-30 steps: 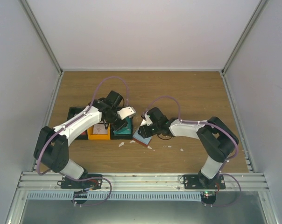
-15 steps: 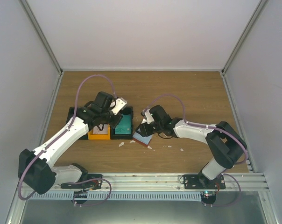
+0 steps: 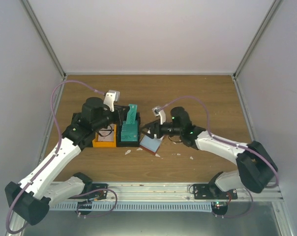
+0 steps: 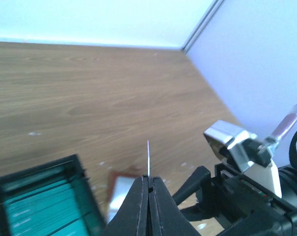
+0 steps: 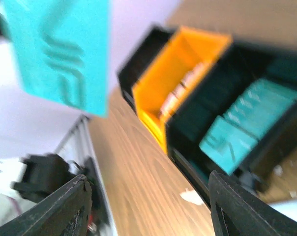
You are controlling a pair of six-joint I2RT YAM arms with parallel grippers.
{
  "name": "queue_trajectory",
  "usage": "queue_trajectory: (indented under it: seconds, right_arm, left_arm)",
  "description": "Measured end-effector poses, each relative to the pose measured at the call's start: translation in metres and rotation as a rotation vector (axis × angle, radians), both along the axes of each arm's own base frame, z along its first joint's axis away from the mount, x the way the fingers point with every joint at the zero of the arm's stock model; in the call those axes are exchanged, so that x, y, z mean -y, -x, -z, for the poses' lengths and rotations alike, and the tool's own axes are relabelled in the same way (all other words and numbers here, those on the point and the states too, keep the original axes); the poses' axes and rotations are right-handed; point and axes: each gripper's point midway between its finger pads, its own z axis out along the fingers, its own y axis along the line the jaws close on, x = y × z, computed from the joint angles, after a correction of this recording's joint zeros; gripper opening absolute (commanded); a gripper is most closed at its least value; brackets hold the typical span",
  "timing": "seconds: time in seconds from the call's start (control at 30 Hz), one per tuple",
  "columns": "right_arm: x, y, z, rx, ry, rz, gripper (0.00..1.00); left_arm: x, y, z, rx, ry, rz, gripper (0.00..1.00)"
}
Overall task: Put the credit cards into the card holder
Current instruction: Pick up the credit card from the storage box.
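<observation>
Left hand: my left hand [image 4: 148,178] is clenched tight on one teal credit card [image 3: 133,115], which stands upright above the bins. My own wrist view shows only its thin edge, rising from between my fingertips.
Right hand: my right hand [image 5: 148,181] is released, its fingers spread wide with nothing between them. It hangs high just beside the card holder and faces the bins.
Card holder: the card holder [image 4: 112,189] lies flat on the desk [image 3: 188,98], just right of the bins and between my two hands. A pale grey card [image 3: 151,143] lies on it.
Other cards: a stack of teal cards [image 5: 249,118] sits in the black bin [image 3: 120,140].
Neighbouring bins: the orange bin [image 5: 153,93] is touching the black one's left side and holds pale cards that are too blurred to read.
Desk litter: small white scraps [image 3: 128,152] lie in front of the bins and the holder.
</observation>
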Motion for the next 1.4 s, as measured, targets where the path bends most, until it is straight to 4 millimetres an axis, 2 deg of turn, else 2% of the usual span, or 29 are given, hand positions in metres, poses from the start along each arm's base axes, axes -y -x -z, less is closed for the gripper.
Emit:
queue_trajectory:
  seconds: [0.1, 0.2, 0.3, 0.5, 0.67, 0.83, 1.1, 1.17, 1.3, 1.33, 1.37, 1.4]
  right_arm:
    - [0.011, -0.006, -0.050, 0.055, -0.165, 0.015, 0.67]
    - [0.020, -0.015, -0.082, 0.070, -0.277, 0.035, 0.67]
    - [0.025, -0.019, -0.099, 0.054, -0.355, 0.035, 0.65]
    - [0.024, -0.009, -0.131, 0.023, -0.483, -0.041, 0.55]
    - [0.023, -0.002, -0.145, -0.001, -0.549, -0.086, 0.43]
    - [0.021, -0.001, -0.148, -0.031, -0.579, -0.108, 0.34]
    - [0.017, -0.006, -0.151, -0.059, -0.601, -0.121, 0.24]
    - [0.017, -0.006, -0.153, -0.056, -0.606, -0.122, 0.18]
    - [0.016, -0.008, -0.155, -0.060, -0.612, -0.123, 0.01]
    - [0.016, -0.008, -0.155, -0.058, -0.613, -0.124, 0.01]
    - [0.016, -0.008, -0.155, -0.056, -0.612, -0.127, 0.01]
    - [0.015, -0.008, -0.155, -0.055, -0.610, -0.130, 0.01]
  left_arm:
    - [0.005, 0.001, -0.022, -0.006, 0.141, -0.010, 0.00]
    - [0.010, 0.003, -0.041, -0.017, 0.262, -0.003, 0.00]
    - [0.017, 0.005, -0.059, -0.027, 0.374, 0.024, 0.00]
    - [0.027, 0.011, -0.083, -0.039, 0.505, 0.087, 0.00]
    - [0.031, 0.014, -0.090, -0.049, 0.544, 0.115, 0.00]
    - [0.034, 0.016, -0.092, -0.050, 0.557, 0.133, 0.00]
    - [0.036, 0.017, -0.081, -0.077, 0.547, 0.146, 0.00]
    - [0.036, 0.018, -0.080, -0.073, 0.541, 0.150, 0.00]
    - [0.037, 0.018, -0.079, -0.067, 0.530, 0.158, 0.00]
    - [0.037, 0.018, -0.078, -0.064, 0.525, 0.158, 0.02]
    - [0.035, 0.017, -0.075, -0.063, 0.517, 0.151, 0.13]
    - [0.034, 0.016, -0.073, -0.067, 0.509, 0.144, 0.31]
